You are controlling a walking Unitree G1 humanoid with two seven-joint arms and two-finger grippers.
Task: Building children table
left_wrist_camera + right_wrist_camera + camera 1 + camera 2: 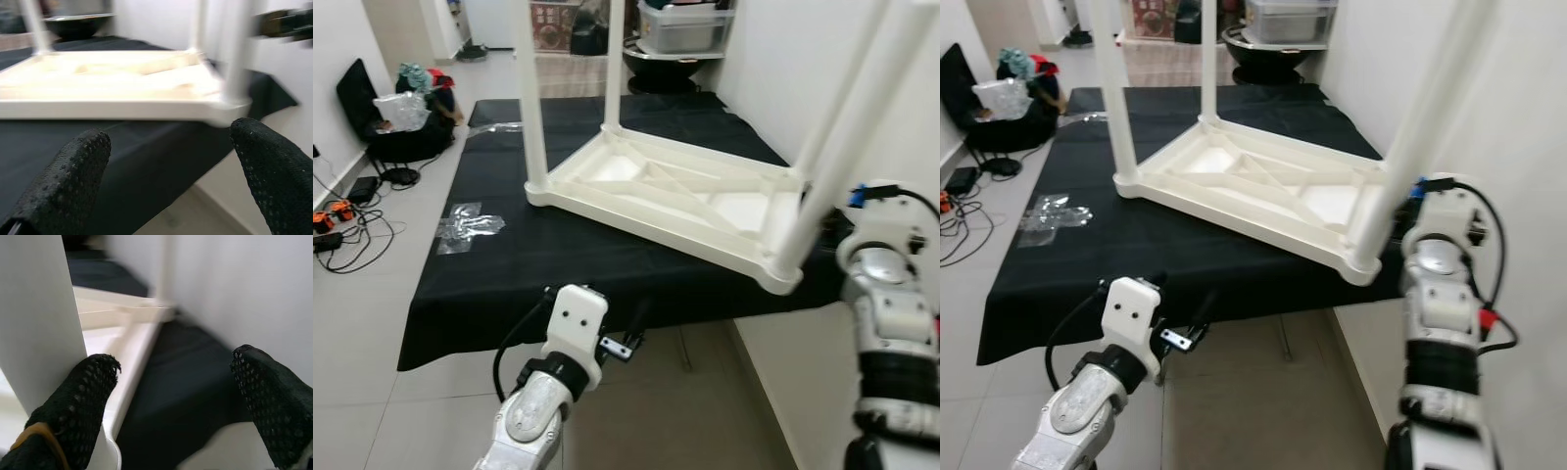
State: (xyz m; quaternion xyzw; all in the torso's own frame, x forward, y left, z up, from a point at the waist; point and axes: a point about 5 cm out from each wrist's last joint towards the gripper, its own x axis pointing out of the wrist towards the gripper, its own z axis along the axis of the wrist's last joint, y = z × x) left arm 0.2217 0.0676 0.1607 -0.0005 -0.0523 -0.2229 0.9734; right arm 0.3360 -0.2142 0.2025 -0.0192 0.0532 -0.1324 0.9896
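My right gripper (171,401) is spread wide beside the table leg (832,186) at the desk's (558,264) near right corner; I should centre before clamping. Left gripper (168,171) released.

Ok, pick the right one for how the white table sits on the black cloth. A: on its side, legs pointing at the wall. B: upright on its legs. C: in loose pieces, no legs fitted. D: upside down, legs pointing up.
D: the white table lies top-down on the black cloth, ribbed underside showing, and its legs stand up from the corners.
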